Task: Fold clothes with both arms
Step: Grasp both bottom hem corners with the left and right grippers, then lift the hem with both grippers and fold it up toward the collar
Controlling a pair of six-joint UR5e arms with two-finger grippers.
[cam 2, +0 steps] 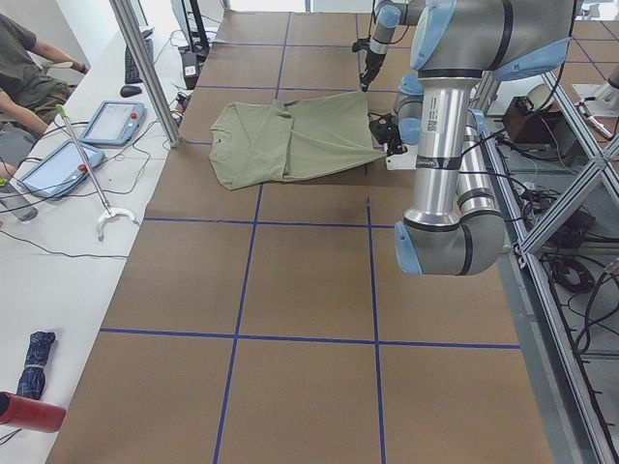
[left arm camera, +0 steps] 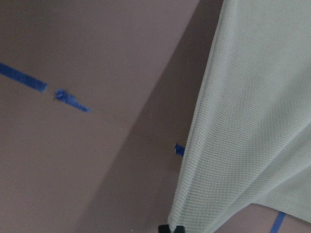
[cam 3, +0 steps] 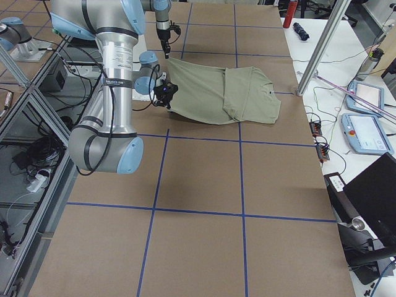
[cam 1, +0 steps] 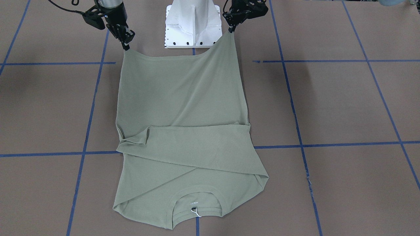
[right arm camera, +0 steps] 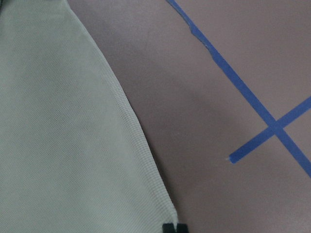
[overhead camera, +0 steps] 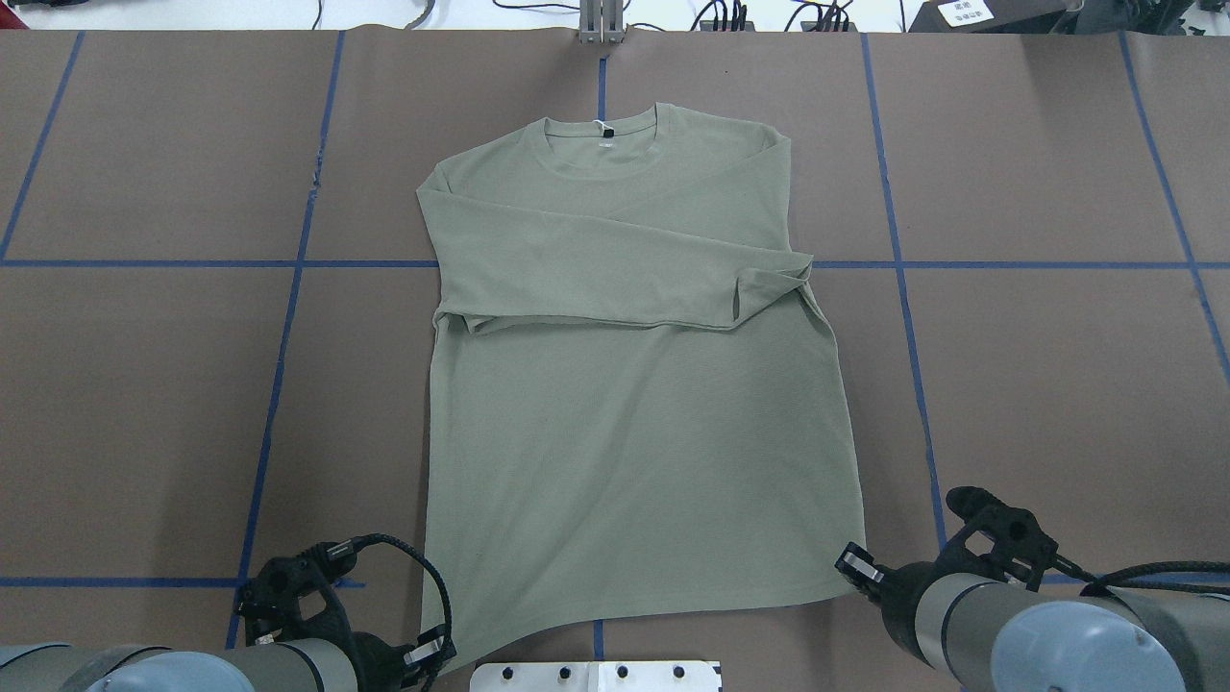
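Brown blue-taped table [cam 1: 344, 105], white pedestal [cam 1: 193, 23] beside shirt [cam 1: 183, 98] hem

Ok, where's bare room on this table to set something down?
Bare brown table lies wide on both sides of the shirt, across the blue tape grid. Crowded: the robot's edge, where the left end effector and right end effector pinch its hem corners beside the white pedestal.

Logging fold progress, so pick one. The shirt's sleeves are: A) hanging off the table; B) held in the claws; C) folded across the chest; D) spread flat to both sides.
C: both sleeves lie across the shirt chest; the left claw and right claw pinch only hem corners.
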